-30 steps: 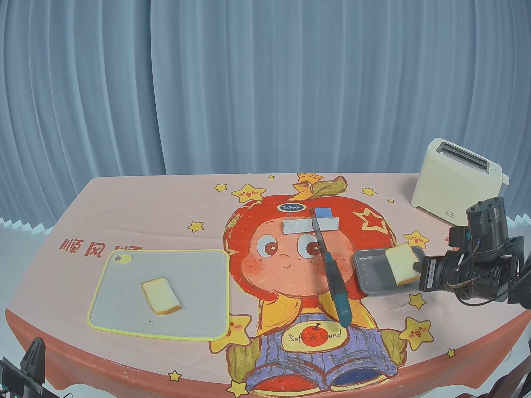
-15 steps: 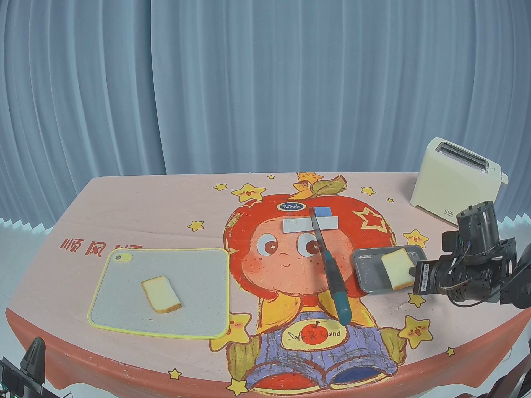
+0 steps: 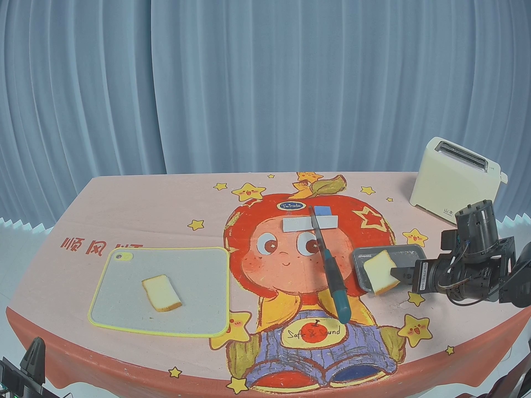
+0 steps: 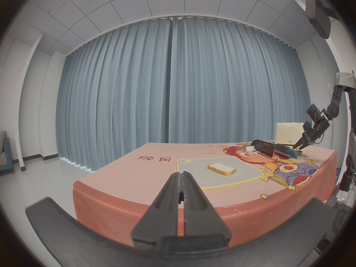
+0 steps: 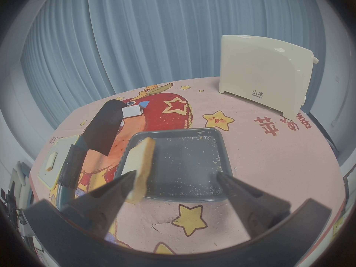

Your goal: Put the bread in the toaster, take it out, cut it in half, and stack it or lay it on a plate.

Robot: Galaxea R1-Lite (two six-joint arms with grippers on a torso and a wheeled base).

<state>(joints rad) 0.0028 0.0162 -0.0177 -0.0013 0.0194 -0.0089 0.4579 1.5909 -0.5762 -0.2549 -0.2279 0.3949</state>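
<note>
One cartoon-print desk (image 3: 166, 211) carries a cream toaster (image 3: 454, 181) far right, a cutting board (image 3: 193, 294) at left and a grey tray (image 3: 406, 255) at right. A knife (image 3: 332, 266) lies between board and tray. One bread slice (image 3: 161, 293) lies flat on the board. A second slice (image 3: 380, 272) leans on the tray's rim beside the released, spread right end effector (image 5: 176, 177). The left end effector (image 4: 181, 178) is clenched, empty.

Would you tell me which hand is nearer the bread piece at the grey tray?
Right. The right hand, open, is beside the bread piece; the left hand, shut, is off the table's opposite end.
</note>
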